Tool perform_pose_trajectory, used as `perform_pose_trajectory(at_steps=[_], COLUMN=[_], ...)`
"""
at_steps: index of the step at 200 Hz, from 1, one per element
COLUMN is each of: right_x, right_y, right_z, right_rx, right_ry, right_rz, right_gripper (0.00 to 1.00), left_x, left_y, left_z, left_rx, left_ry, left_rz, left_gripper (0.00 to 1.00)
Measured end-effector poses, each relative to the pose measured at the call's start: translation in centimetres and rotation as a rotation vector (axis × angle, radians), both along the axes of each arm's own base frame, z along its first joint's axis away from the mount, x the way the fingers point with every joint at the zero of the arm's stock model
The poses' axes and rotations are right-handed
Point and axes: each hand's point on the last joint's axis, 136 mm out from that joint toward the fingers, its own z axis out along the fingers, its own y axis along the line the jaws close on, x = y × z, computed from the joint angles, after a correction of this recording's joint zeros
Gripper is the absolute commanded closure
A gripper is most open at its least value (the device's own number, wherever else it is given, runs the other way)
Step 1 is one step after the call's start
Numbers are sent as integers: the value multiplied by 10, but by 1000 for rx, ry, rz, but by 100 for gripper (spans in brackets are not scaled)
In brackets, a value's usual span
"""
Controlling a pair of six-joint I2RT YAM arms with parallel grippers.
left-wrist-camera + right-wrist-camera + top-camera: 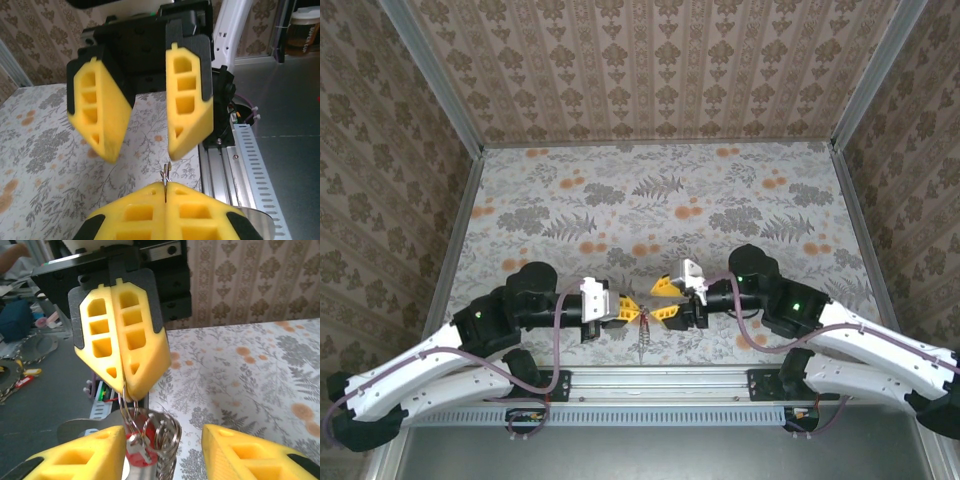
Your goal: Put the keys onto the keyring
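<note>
My left gripper (630, 312) is shut, pinching the top of the keyring (642, 338), a bunch of thin grey metal loops that dangles below it near the table's front edge. In the left wrist view a sliver of the keyring (166, 172) pokes up between the closed yellow fingers. In the right wrist view the keyring (152, 432) hangs from the left gripper (126, 387), and the small red key (136, 457) sits among the loops. My right gripper (162, 432) is open, its fingertips just short of the hanging bunch. It faces the left one (660, 298).
An aluminium rail (650, 385) runs along the near edge just under the grippers. The floral tablecloth (660, 200) stretches back to patterned walls (650, 70). Off the table's front edge lie loose items on a grey floor (30, 375).
</note>
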Motion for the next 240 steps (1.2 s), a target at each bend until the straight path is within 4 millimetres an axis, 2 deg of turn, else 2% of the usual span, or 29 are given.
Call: perform_pose_trajectory(at_steps=[17,42,62,76,111,129,165,185,196,210,240], right_x=[-5,-10,-12,-14,-13,-14,-13,-6,0,11,31], right_y=[5,10,12,12,12,12,12,9,7,4,1], right_z=[2,6,9,9,9,9,10,9,10,13,13], right_rx=[13,34,44,45,45,45,42,10,-14,-56,-154], right_ry=[-8,-26,-39,-41,-42,-49,-66,-76,-85,-103,-137], right_rz=[39,75,90,94,94,96,93,56,16,-48,-143], right_gripper=[66,72,83,87,88,100,100,100,100,100,100], left_x=[-2,-2,-1,0,1,1,2,8,13,21,37], left_y=[-1,-1,-2,-2,-1,-1,-1,-3,-3,-2,3], left_z=[2,6,8,9,9,9,8,5,2,-4,-15], left_rx=[-8,-26,-38,-44,-58,-63,-59,-40,-18,17,81], left_ry=[7,9,12,12,26,32,36,32,34,28,5], left_rz=[-13,-18,-18,-17,-15,-14,-10,17,44,89,179], left_gripper=[100,100,100,100,100,100,100,73,64,60,60])
